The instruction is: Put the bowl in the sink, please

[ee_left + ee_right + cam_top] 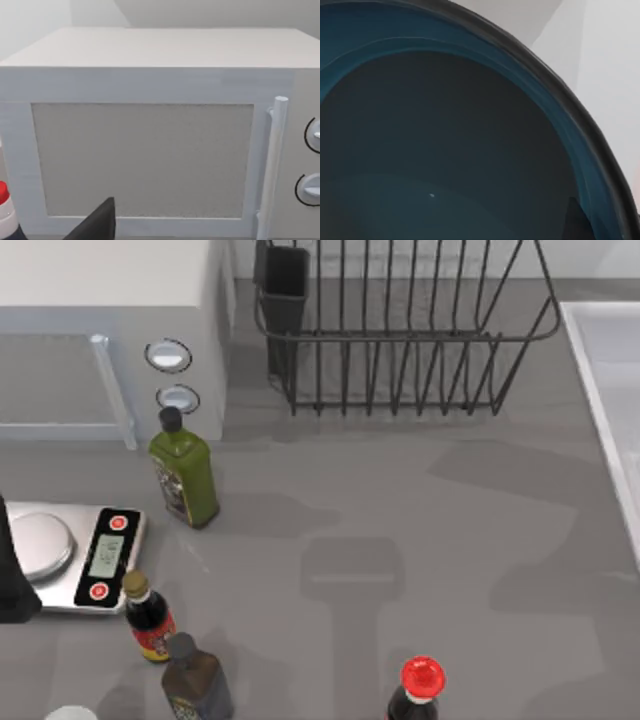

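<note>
Progress read as mid-transfer at best, and that was a judgement: the sink (612, 390) sat at the table's right edge in the top view, pale basin with a raised rim, and what showed of it had no bowl in it. The bowl (445, 150) sat very close under the right wrist camera, blue glaze and dark inner base, its dark rim curving against pale white surfaces. That closeness suggested the right arm was carrying it or hovering right over it, but no fingers were clear there, so I couldn't tell how far the right pincer was open or whether it had hold of the bowl. Left to do: get the bowl over the basin and let go. View differences: the top view gave the layout, with the microwave (110, 330) at top left, the dish rack (400, 330) at top middle, the scale (75, 555) at left and the bottles, the green bottle (185, 475) largest among them. The left wrist view faced the microwave door; a dark tip of the left gripper (97, 225) showed near that door, its opening not readable.
</note>
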Available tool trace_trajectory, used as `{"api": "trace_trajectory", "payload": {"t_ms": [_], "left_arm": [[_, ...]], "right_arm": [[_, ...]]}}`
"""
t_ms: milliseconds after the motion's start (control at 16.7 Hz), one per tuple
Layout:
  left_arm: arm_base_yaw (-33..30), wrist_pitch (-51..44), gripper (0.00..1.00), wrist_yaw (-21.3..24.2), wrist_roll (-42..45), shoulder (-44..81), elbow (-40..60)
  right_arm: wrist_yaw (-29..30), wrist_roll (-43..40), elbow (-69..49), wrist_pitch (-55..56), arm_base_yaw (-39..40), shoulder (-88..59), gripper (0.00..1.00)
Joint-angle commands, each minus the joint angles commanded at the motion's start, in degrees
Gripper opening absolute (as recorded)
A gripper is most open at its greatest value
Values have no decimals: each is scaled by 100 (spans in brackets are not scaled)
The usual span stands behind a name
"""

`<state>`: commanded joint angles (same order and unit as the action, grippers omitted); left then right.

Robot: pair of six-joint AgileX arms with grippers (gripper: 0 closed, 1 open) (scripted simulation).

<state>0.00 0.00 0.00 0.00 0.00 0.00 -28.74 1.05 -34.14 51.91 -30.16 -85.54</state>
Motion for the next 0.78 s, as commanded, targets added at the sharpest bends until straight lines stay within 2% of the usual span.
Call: {"api": "trace_trajectory", "payload": {"t_ms": [360, 540, 780], "left_arm": [[0, 0, 100, 0, 0, 0, 0], [0, 0, 100, 0, 0, 0, 0], [0, 0, 100, 0, 0, 0, 0]], "right_arm": [[0, 9, 14, 396, 4, -421, 0], [1, 2, 111, 1336, -35, -1296, 0], [14, -26, 339, 3130, -50, -2741, 0]]}}
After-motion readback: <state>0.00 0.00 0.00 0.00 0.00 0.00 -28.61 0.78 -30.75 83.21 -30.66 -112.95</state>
